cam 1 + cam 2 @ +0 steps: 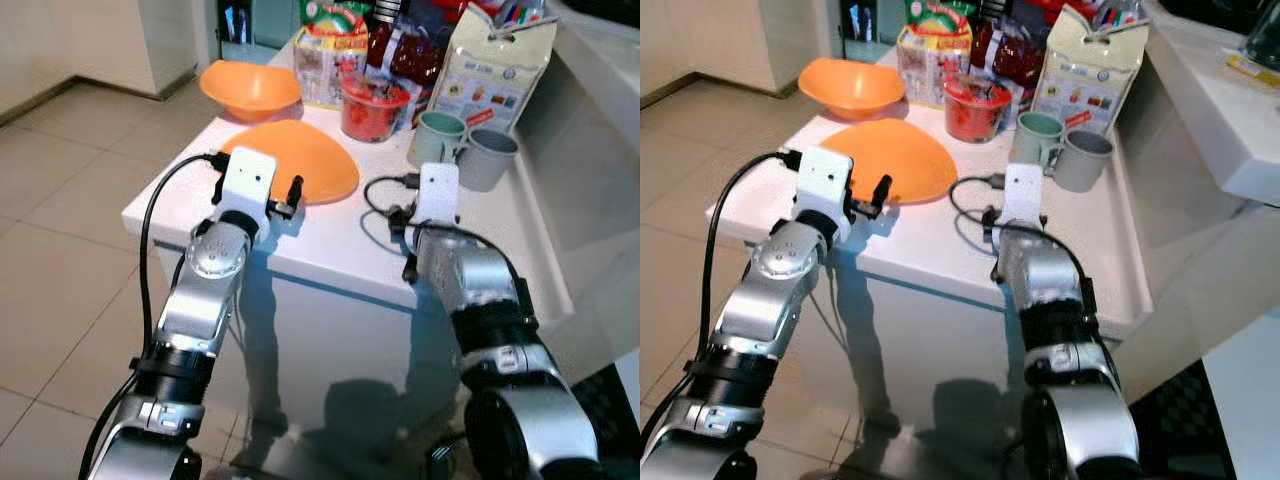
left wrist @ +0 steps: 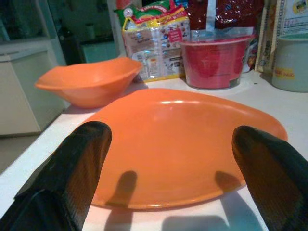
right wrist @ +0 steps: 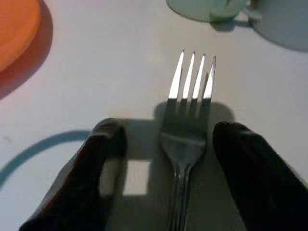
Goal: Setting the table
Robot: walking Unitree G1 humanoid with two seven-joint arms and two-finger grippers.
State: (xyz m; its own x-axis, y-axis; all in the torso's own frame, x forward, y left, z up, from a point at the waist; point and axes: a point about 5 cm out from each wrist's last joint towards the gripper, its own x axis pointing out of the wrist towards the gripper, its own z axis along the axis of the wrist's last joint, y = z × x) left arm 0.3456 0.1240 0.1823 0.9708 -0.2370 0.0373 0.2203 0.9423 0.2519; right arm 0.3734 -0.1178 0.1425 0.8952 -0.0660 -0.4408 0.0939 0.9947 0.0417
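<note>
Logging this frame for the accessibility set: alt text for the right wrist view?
A silver fork lies on the white table between the right gripper's two open black fingers, tines pointing away from the camera. Beyond it stand a pale green mug and a grey mug, with an orange plate's edge at one corner.

Bright, sharp head views; dimmer, shadowed wrist views

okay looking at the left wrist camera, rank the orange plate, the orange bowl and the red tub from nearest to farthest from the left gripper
1. Orange plate: on the white table, right before the open left gripper.
2. Orange bowl: beyond the plate's far edge, toward the robot's left.
3. Red tub: farther back, beside the snack packets. It sits only a little deeper than the bowl, so that ranking is close.
</note>
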